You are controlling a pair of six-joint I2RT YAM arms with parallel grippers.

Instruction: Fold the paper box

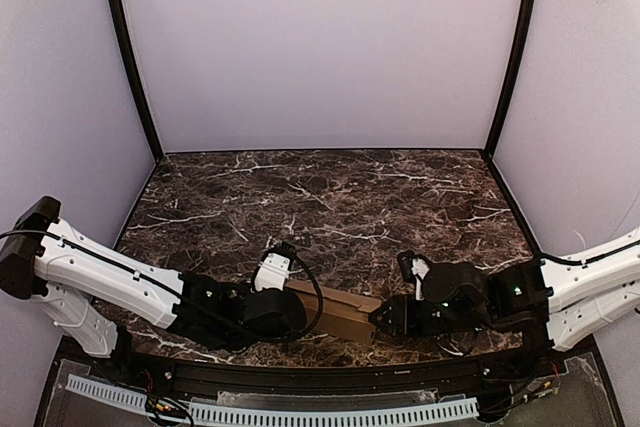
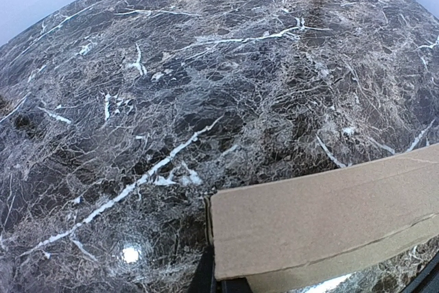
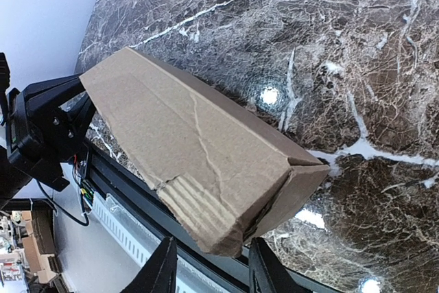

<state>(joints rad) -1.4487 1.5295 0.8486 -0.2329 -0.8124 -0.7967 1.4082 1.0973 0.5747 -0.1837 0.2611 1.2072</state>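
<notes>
The paper box (image 1: 335, 312) is a slim brown cardboard carton lying lengthwise near the table's front edge, between my two arms. My left gripper (image 1: 283, 313) is shut on its left end. In the left wrist view the carton (image 2: 322, 224) fills the lower right, and the black fingers of that gripper (image 2: 221, 283) pinch its near corner. My right gripper (image 1: 381, 319) is at the carton's right end. In the right wrist view this creased, dented end (image 3: 206, 162) dips between the spread fingers of the open gripper (image 3: 212, 264), with a gap at the left finger.
The dark marble table (image 1: 330, 207) stretches back to plain white walls. A black rail (image 1: 320, 372) and a white slotted strip (image 1: 300, 412) run along the front edge just below the carton. The rail (image 3: 130, 186) passes close under the carton.
</notes>
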